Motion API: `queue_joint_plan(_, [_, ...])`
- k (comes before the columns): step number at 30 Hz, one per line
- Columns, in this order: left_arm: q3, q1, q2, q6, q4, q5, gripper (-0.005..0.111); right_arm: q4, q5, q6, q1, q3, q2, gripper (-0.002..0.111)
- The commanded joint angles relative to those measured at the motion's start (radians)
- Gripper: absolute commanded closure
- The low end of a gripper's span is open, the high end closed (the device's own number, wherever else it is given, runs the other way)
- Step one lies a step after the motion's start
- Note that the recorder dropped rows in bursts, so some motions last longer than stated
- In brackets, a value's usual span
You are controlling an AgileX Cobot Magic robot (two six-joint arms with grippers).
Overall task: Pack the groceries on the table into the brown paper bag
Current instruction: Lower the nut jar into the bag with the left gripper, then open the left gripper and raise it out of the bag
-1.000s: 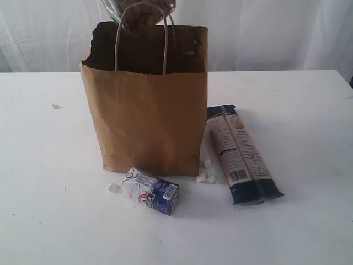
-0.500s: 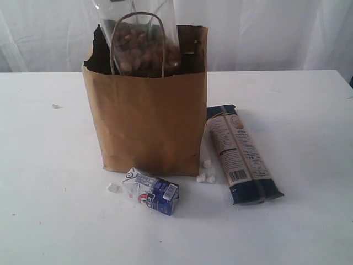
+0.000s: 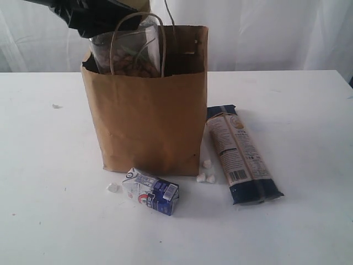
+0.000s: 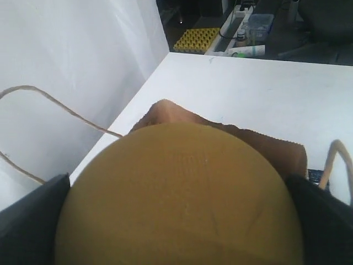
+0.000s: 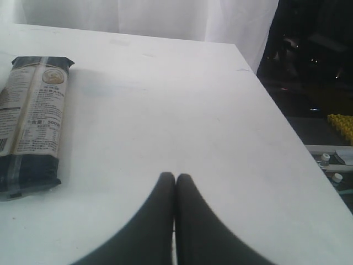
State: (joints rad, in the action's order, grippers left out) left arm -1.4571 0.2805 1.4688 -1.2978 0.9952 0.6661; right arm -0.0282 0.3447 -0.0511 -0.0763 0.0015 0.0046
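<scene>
The brown paper bag (image 3: 149, 121) stands upright on the white table (image 3: 49, 165). My left gripper (image 3: 105, 16) is spread wide around the gold-lidded clear jar (image 3: 129, 52), whose lower half is inside the bag's mouth. In the left wrist view the gold lid (image 4: 182, 187) fills the picture between the black fingers (image 4: 27, 221), above the bag's rim (image 4: 270, 152). The small white-blue carton (image 3: 151, 191) lies in front of the bag. The long dark-blue noodle packet (image 3: 240, 154) (image 5: 30, 121) lies to its right. My right gripper (image 5: 175, 178) is shut and empty over bare tabletop. The other groceries are out of view.
Small white crumbs (image 3: 205, 175) lie by the bag's right front corner and one (image 3: 113, 187) left of the carton. A twisted cord handle (image 3: 138, 38) loops in front of the jar. The table's edge (image 5: 287, 138) drops off beyond the right gripper.
The jar has gone down from above the bag into its mouth. The left gripper has come into the exterior view at the top. Carton and noodle packet have not moved.
</scene>
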Motion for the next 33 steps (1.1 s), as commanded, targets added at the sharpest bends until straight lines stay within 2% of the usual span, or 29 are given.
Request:
queue_joint_plan(1, [-0.003, 0.001, -0.012, -0.019, 0.043, -0.009, 0.107, -0.002, -0.002, 0.006, -0.005, -0.001, -0.005, 0.108])
queue_joint_plan(5, [-0.003, 0.001, -0.012, -0.019, 0.043, -0.009, 0.107, -0.002, -0.002, 0.006, -0.005, -0.001, -0.005, 0.108])
queue_joint_plan(8, [-0.003, 0.001, -0.012, -0.019, 0.043, -0.009, 0.098, -0.002, -0.002, 0.006, -0.005, -0.001, -0.005, 0.108])
queue_joint_plan(10, [-0.003, 0.001, -0.012, -0.019, 0.043, -0.009, 0.084, -0.002, -0.002, 0.006, -0.005, -0.001, -0.005, 0.108])
queue_joint_plan(15, [-0.003, 0.001, -0.012, -0.01, 0.043, -0.009, 0.039, -0.002, -0.002, 0.006, -0.005, -0.001, -0.005, 0.108])
queue_joint_plan(18, [-0.003, 0.001, -0.012, -0.003, 0.043, -0.007, 0.025, -0.002, -0.002, 0.006, -0.005, -0.001, -0.005, 0.108])
queue_joint_plan(21, [-0.003, 0.001, -0.012, -0.003, 0.043, -0.007, 0.021, -0.002, -0.002, 0.006, -0.005, -0.001, -0.005, 0.108])
queue_joint_plan(30, [-0.003, 0.001, -0.012, -0.005, 0.066, -0.014, 0.022, -0.002, -0.002, 0.006, -0.005, -0.001, -0.005, 0.108])
queue_joint_plan(33, [-0.003, 0.001, -0.012, 0.003, 0.134, -0.127, 0.022, -0.002, -0.002, 0.006, -0.005, -0.001, -0.005, 0.108])
